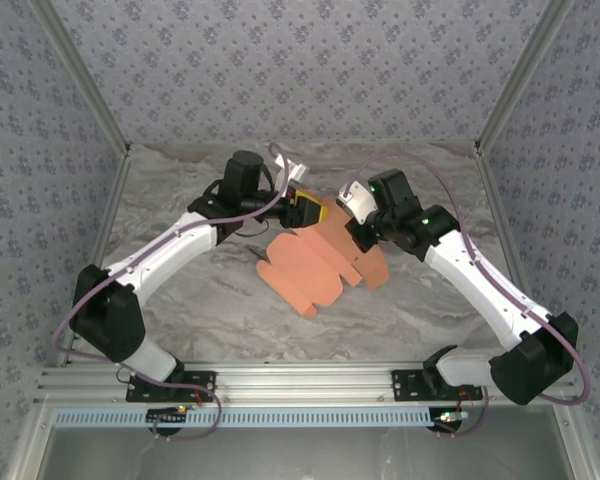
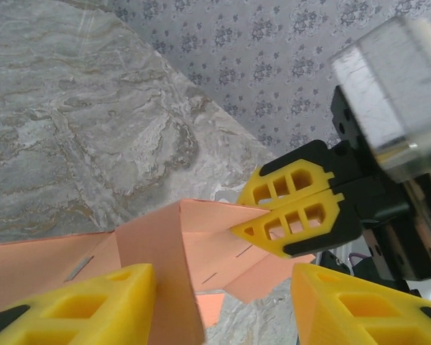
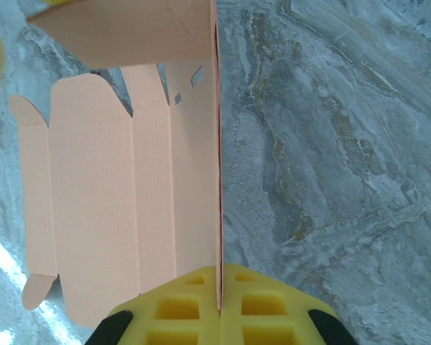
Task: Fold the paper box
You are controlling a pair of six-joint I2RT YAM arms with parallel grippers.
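Here the right hand (image 3: 219,305) pinches the paper box (image 3: 115,201), the left hand (image 2: 223,291) spread astride its fold.

No text, label, brand, number or sign could be read on any surface.
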